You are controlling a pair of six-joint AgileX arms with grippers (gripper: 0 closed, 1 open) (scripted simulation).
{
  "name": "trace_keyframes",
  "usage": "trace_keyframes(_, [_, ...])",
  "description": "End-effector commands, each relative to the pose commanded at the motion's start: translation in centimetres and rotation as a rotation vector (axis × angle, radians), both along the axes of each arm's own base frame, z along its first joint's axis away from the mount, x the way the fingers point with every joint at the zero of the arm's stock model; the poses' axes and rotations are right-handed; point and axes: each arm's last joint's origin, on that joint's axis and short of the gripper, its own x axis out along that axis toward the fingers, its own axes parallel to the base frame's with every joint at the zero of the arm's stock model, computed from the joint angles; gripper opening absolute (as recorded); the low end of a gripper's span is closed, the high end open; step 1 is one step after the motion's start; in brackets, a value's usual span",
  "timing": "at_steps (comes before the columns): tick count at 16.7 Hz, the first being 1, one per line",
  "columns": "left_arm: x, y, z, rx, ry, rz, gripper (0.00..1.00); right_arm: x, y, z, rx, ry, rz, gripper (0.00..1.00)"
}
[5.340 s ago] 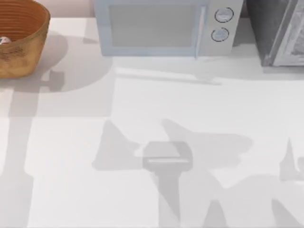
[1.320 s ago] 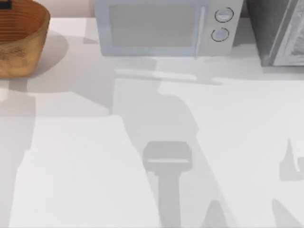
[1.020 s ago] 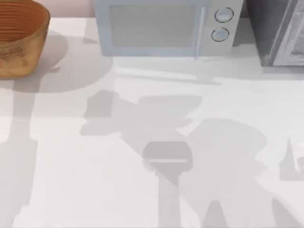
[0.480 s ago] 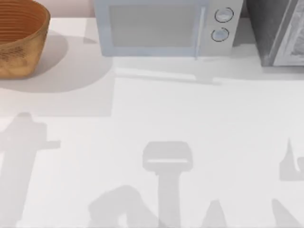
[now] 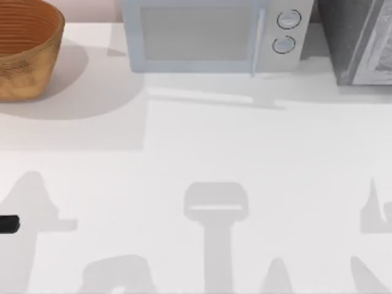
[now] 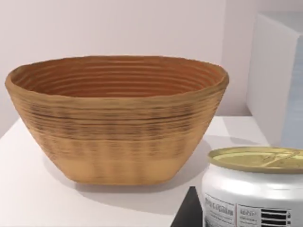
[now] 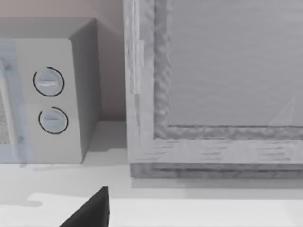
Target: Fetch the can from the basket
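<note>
Can (image 6: 253,189) apparently held before left wrist camera, outside basket (image 6: 116,118)

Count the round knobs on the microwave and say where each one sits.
2. The upper knob and the lower knob sit one above the other on the microwave front's right end, beside its door. Its back is hidden.
</note>
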Motion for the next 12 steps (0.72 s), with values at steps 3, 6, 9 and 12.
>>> trace_keyframes(3, [0.0,0.0,-0.4,-0.003,-0.010,-0.003,0.00,0.0,0.0,0.0,0.000,0.000,0.000,1.00])
trace_keyframes(6, [0.0,0.0,-0.4,-0.001,-0.004,-0.001,0.00,0.0,0.0,0.0,0.000,0.000,0.000,1.00])
trace_keyframes(9, [0.1,-0.1,-0.1,0.001,-0.006,-0.025,0.00,0.0,0.0,0.0,0.000,0.000,0.000,1.00])
trace_keyframes(12, [0.4,-0.7,1.6,0.005,-0.017,-0.140,0.00,0.0,0.0,0.0,0.000,0.000,0.000,1.00])
